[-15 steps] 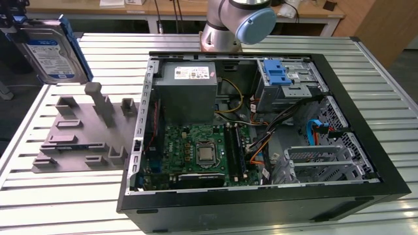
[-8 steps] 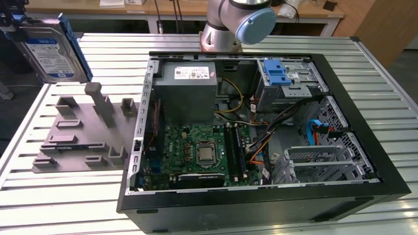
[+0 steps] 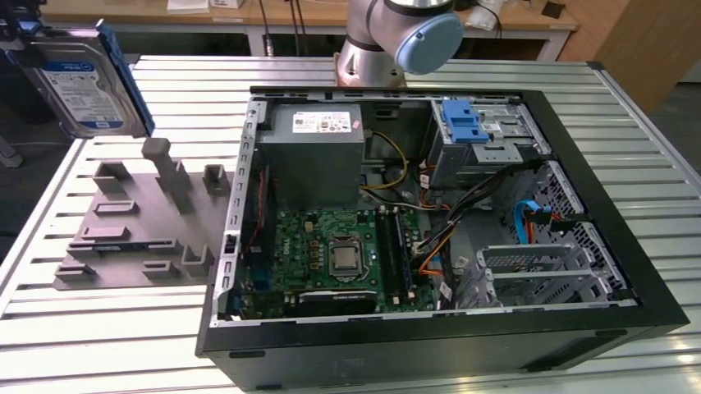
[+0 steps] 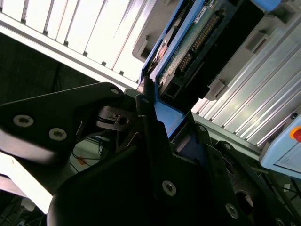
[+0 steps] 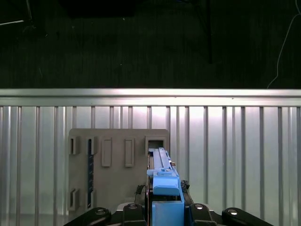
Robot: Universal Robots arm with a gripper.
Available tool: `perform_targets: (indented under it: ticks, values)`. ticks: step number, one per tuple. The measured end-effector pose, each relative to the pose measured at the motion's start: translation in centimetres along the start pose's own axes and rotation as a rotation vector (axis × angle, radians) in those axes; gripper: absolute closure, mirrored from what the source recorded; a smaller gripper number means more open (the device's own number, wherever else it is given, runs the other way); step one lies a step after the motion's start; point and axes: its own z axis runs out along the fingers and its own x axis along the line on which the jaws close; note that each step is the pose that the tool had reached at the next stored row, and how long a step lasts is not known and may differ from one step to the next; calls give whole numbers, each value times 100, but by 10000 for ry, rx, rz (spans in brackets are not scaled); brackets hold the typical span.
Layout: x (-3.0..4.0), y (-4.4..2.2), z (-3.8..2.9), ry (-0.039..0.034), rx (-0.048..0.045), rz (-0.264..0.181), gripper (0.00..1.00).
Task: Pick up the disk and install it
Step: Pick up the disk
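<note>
— Slatted metal worktop. At ten o'clock in the exterior view, the disk hangs upright over the grey fixture, well apart from the open computer case.

— End effector is clamped on its blue frame. It's stiff, weighty and shock-shy, I'd guess, so hold the frame edges, never the circuit board.

The gripper clamps the disk by one end of its blue carrier frame, with black fingers pressed against the frame from either side. The disk's green circuit board and a row of connector pins face the camera. Behind the disk, a grey fixture plate lies on the slatted aluminium tabletop. Near one tabletop edge is a pale box with a red button.
</note>
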Motion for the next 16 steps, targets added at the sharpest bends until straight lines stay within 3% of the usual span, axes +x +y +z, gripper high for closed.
perform_targets:
  ticks: [16]
  values:
    - [0,1,-67,0,-1,0,64]
